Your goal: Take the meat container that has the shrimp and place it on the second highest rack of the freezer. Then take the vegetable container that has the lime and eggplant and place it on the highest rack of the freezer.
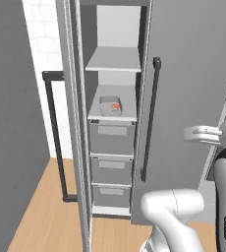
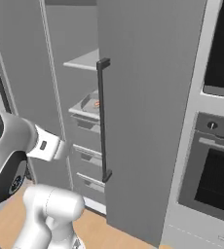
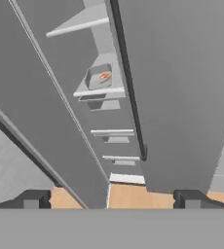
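One meat container [image 1: 111,105] with shrimp [image 1: 116,106] sits on second highest rack [image 1: 112,117].

There was one freezer [image 1: 183,59], standing open, with two flat shelves inside: an upper shelf [image 1: 114,63] and a lower shelf [image 1: 101,114]. One container [image 1: 111,105] sat on the lower shelf, holding one shrimp [image 1: 116,106]. Below it were three drawer fronts [image 1: 112,170]. Two long bar handles [image 1: 151,118] showed.
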